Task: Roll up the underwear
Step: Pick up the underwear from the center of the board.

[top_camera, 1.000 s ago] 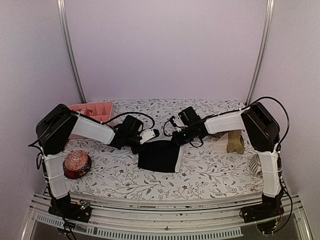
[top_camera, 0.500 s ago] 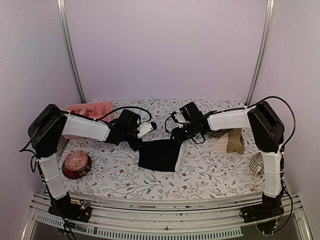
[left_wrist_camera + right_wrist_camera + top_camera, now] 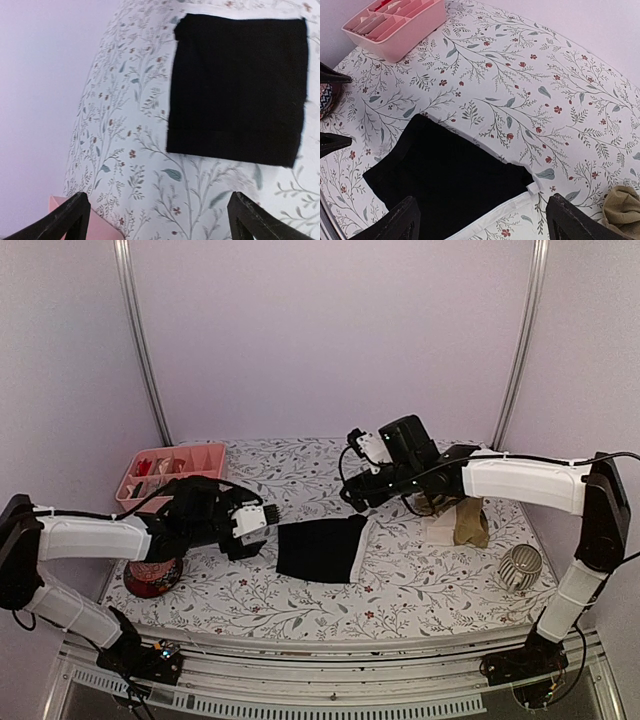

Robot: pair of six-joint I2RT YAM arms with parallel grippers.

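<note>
The black underwear (image 3: 318,551) lies flat as a folded square on the flowered cloth, with a white band (image 3: 360,558) along its right edge. My left gripper (image 3: 258,528) hovers open just left of it, nothing between its fingers. The left wrist view shows the black underwear (image 3: 237,87) ahead of the left gripper (image 3: 160,222). My right gripper (image 3: 352,492) hangs open above the far right corner; in its wrist view the right gripper (image 3: 485,225) looks down on the black underwear (image 3: 450,180). The tan underwear (image 3: 468,523) sits bunched at the right, also at the edge of the right wrist view (image 3: 622,207).
A pink compartment tray (image 3: 170,468) stands at the back left, and a red patterned bowl (image 3: 153,570) lies under the left forearm. A pale ribbed cup (image 3: 520,565) rests at the right. White cloth (image 3: 438,530) lies beside the tan underwear.
Both grippers have opened and let go of the black underwear's far edge. The left arm has lifted and drawn back to the left; the right arm has lifted toward the back.
</note>
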